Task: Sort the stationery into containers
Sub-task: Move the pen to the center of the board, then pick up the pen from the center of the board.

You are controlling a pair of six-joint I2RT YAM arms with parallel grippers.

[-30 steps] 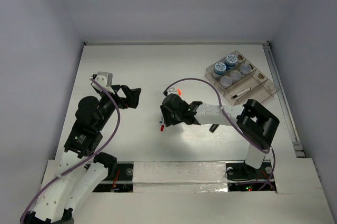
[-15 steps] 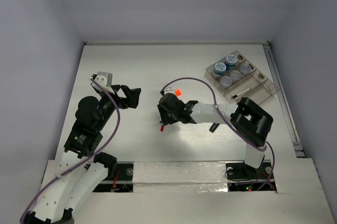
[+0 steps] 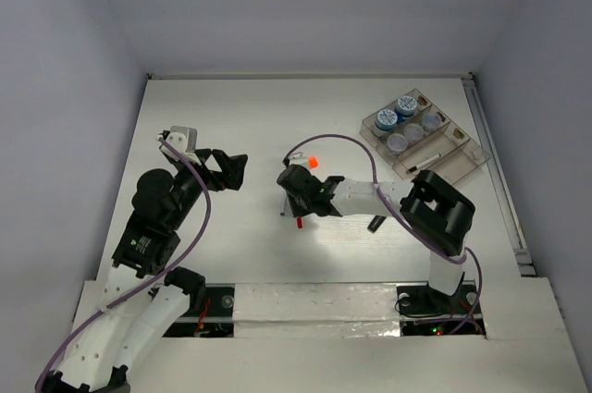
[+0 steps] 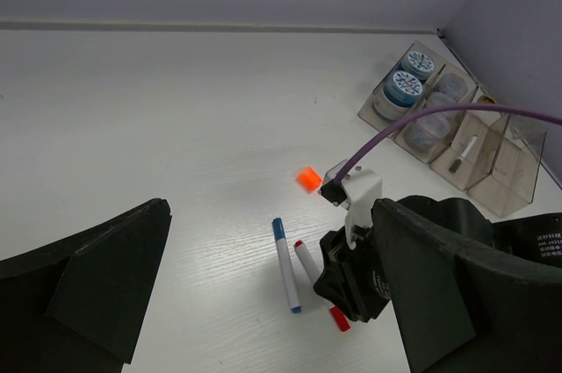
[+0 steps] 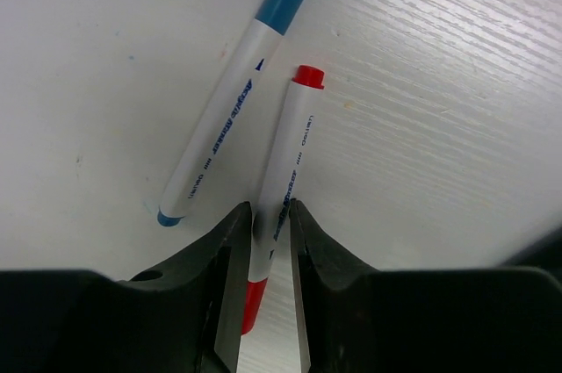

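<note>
My right gripper (image 3: pixel 298 203) is low over the table centre, its jaws closing on a white pen with red caps (image 5: pixel 290 154), near its lower end. A blue-capped pen (image 5: pixel 237 101) lies on the table just left of it, untouched. Both show in the left wrist view, blue (image 4: pixel 285 263) and red (image 4: pixel 307 259). The tiny orange cube (image 3: pixel 314 161) sits just beyond the gripper. A black highlighter (image 3: pixel 375 224) lies under the right forearm. The clear tray (image 3: pixel 467 148) at far right holds blue pots (image 3: pixel 387 117) and a pen (image 3: pixel 425 165). My left gripper (image 3: pixel 231 169) hangs open and empty to the left.
The white walls enclose the table on three sides. A metal rail (image 3: pixel 495 171) runs along the right edge beside the tray. The purple cable (image 3: pixel 342 141) loops over the right arm above the cube.
My right wrist has turned and shifted slightly; the red pen's end now pokes out further right beneath the gripper. The left arm has not moved.
</note>
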